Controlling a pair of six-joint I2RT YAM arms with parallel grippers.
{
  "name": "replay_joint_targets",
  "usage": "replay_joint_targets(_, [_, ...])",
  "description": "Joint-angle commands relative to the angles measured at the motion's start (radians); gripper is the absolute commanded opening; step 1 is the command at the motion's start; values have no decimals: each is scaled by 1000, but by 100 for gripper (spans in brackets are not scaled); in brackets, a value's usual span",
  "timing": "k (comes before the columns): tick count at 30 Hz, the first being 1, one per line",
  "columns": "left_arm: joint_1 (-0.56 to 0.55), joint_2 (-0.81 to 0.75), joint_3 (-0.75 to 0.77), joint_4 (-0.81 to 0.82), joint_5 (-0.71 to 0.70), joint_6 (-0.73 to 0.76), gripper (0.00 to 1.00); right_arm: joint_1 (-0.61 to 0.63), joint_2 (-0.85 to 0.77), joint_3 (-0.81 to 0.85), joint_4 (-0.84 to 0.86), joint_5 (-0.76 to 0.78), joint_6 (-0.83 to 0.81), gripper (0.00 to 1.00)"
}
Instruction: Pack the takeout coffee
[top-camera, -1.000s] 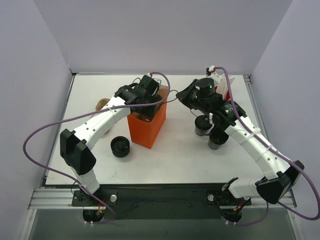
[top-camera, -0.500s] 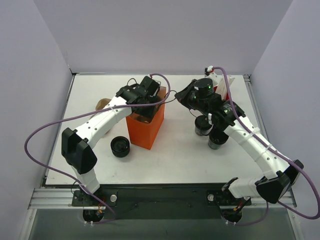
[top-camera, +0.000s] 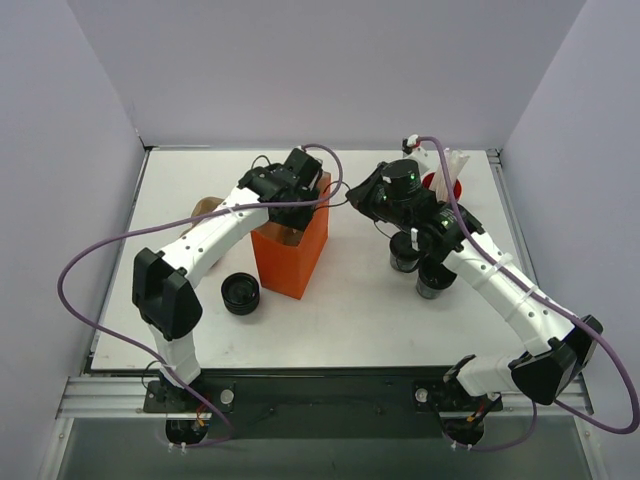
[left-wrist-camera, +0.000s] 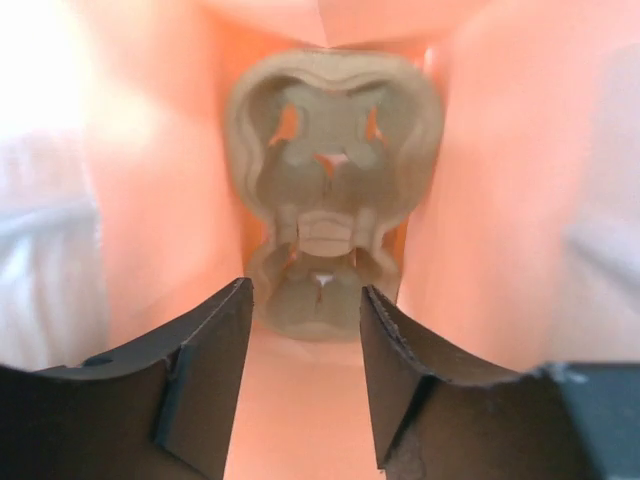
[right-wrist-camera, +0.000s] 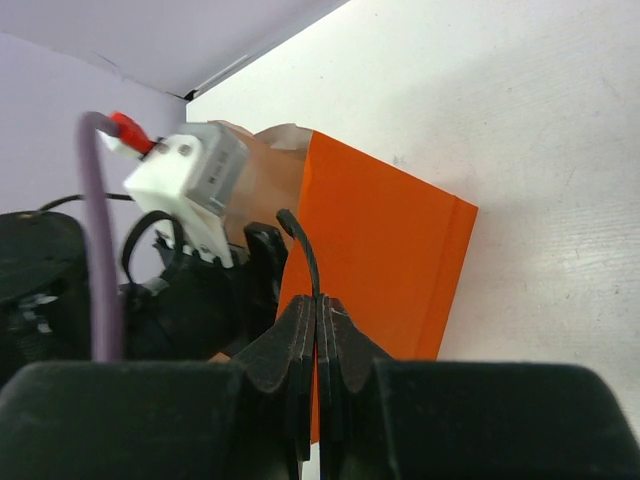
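The orange paper bag (top-camera: 292, 255) stands upright mid-table. My left gripper (top-camera: 297, 200) is down in its mouth. In the left wrist view it is open (left-wrist-camera: 305, 330) with nothing between its fingers. A brown cardboard cup carrier (left-wrist-camera: 330, 190) lies on the bag's floor below it. My right gripper (right-wrist-camera: 317, 310) is shut on the bag's thin black handle (right-wrist-camera: 303, 255), just right of the bag's top (top-camera: 345, 198). Two small dark cups of takeout coffee (top-camera: 403, 258) (top-camera: 430, 285) stand right of the bag, partly hidden under my right arm.
A low ribbed black round stack (top-camera: 241, 293) sits left of the bag near the front. A brown cardboard piece (top-camera: 205, 208) shows behind the left arm. A red cup of white straws (top-camera: 447, 178) stands at the back right. Walls enclose the table on three sides.
My left arm has swung a little to the right over the bag. My right gripper has drifted slightly left with the handle, which leaves the straw cup more exposed. The bag stands more upright.
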Motion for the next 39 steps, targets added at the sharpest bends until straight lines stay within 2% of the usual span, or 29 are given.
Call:
replay_joint_targets(1, [2, -9, 108, 31, -43, -1, 59, 8, -2, -22, 30, 19, -12, 0])
replay_joint_targets(8, [2, -17, 39, 126, -13, -18, 59, 11, -2, -28, 33, 20, -21, 0])
replay_joint_targets(16, [5, -27, -136, 330, 13, -7, 43, 9, -4, -56, 56, 12, -27, 0])
replay_joint_targets(24, [7, -20, -260, 434, 19, -7, 42, 9, -13, -87, 70, 26, -38, 0])
replay_joint_targets(27, [7, -27, -221, 407, 30, -7, 43, 9, -21, -104, 80, 35, -23, 0])
replay_joint_targets(30, [9, -27, -84, 304, 30, -21, 45, 9, -22, -98, 83, 46, -12, 0])
replay_joint_targets(31, [10, -27, -3, 246, 32, -28, 47, 9, -22, -85, 82, 48, -12, 4])
replay_joint_targets(35, [10, -32, 130, 134, 53, -97, 52, 9, -18, -36, 71, 52, -61, 14])
replay_joint_targets(37, [9, -41, 158, 94, 70, -137, 53, 11, -18, -7, 62, 54, -119, 22])
replay_joint_targets(39, [10, -61, 177, 86, 90, -151, 54, 6, -24, 27, 56, 51, -202, 25])
